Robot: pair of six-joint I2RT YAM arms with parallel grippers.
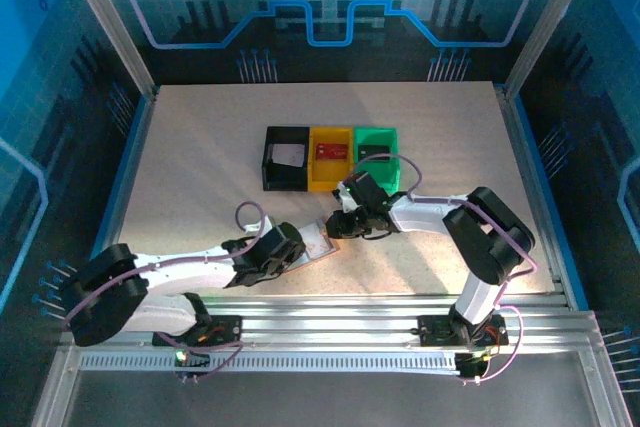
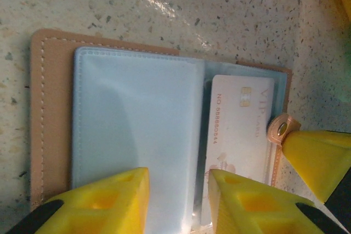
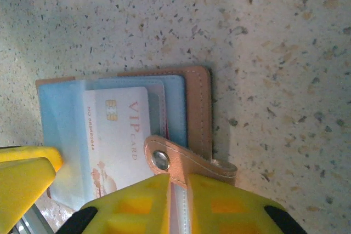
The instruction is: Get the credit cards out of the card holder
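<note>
Watching my right end effector (image 3: 179, 184) clamped on pinkish-tan leather card holder (image 3: 197, 108); left end effector (image 2: 178, 182) apart above it; whitish VIP card (image 2: 241, 130) inside.

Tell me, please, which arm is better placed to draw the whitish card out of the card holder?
Probably left: the right fingers pinch the snap tab beside the whitish card, while the left fingers hover spread over the pockets of the card holder.
</note>
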